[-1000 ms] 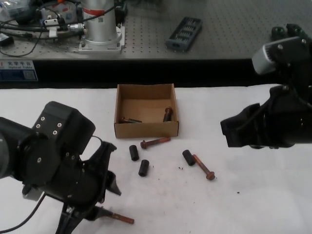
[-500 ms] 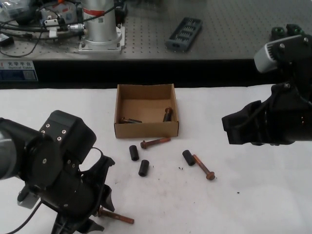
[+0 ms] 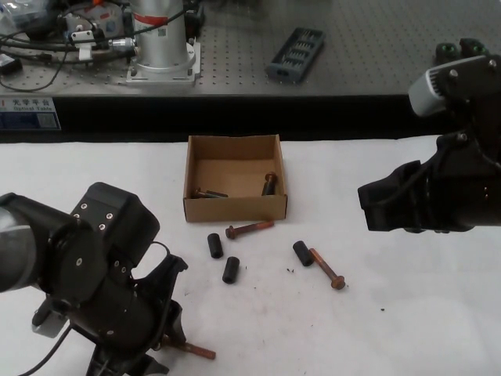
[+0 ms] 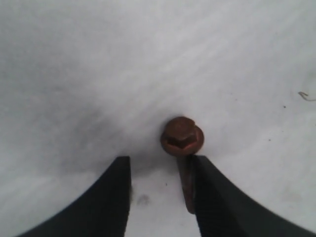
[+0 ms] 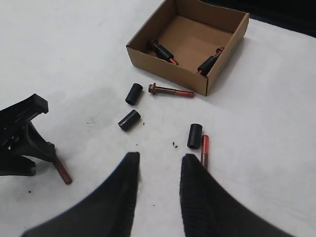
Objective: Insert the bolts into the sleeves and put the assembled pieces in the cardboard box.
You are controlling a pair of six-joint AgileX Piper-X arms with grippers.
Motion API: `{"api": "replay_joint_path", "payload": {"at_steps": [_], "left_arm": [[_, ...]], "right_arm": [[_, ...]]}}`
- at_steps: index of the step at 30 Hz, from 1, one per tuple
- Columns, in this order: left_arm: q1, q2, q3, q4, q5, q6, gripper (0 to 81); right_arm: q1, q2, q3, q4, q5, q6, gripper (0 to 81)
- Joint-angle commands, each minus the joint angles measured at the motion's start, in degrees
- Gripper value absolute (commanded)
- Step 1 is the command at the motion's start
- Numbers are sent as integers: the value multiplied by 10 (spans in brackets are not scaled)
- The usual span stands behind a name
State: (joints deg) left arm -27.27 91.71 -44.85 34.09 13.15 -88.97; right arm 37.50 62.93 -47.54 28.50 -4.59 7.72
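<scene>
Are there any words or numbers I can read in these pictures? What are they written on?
Blue label on the front edge of the far perforated table: white characters, too blurred to read.
Small sticker on the silver post: too small to read.
Cardboard box: no writing seen on it.
So nothing here can be read out.

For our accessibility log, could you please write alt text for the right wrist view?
Three black sleeves and two loose bolts lie on white cloth in front of a cardboard box holding two assembled pieces, seen past the open jaws of the right gripper. Farther off, the left gripper stands over a third bolt.
</scene>
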Motion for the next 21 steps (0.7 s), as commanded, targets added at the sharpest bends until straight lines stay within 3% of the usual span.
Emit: {"api": "replay_joint_path", "payload": {"at_steps": [1, 11, 21], "left_arm": [[-2, 2, -5, -14, -14, -23, 296], [-2, 3, -5, -41, -22, -50, 296], [-6, 65, -34, -44, 42, -32, 296]], "right_arm": [[-3, -1, 0, -19, 12, 1, 223], [-3, -1, 0, -19, 12, 1, 223], [-3, -1, 1, -5, 12, 1, 223]]}}
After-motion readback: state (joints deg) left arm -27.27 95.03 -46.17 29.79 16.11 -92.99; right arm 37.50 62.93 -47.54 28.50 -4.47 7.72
